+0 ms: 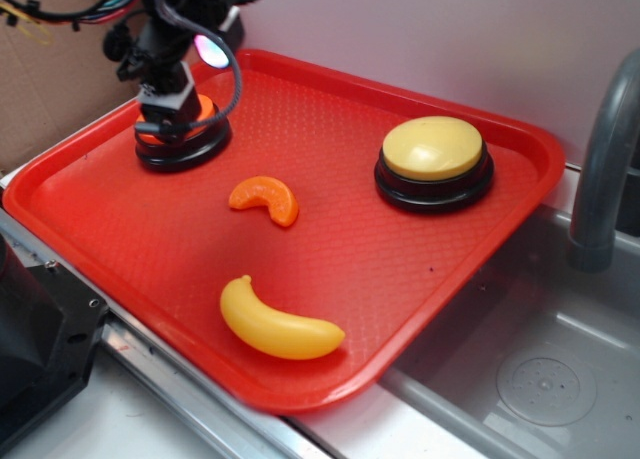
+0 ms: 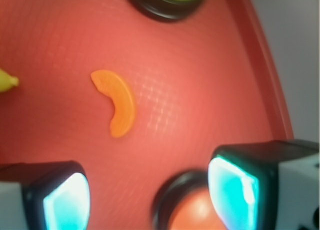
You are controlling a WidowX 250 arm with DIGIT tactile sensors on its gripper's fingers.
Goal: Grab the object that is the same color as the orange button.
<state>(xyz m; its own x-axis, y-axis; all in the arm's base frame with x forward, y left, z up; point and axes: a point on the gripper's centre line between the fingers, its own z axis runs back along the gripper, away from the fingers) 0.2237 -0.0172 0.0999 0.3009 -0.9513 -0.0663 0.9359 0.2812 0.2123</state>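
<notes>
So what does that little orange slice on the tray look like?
The orange slice is a small curved toy, bright orange, and looks like shiny plastic with ridged segments. It lies flat near the middle of the red tray, its ends pointing down toward the yellow banana. Nothing touches it except the tray. The tool is away from it, over the orange button. In the wrist view it is a little blurry.
</notes>
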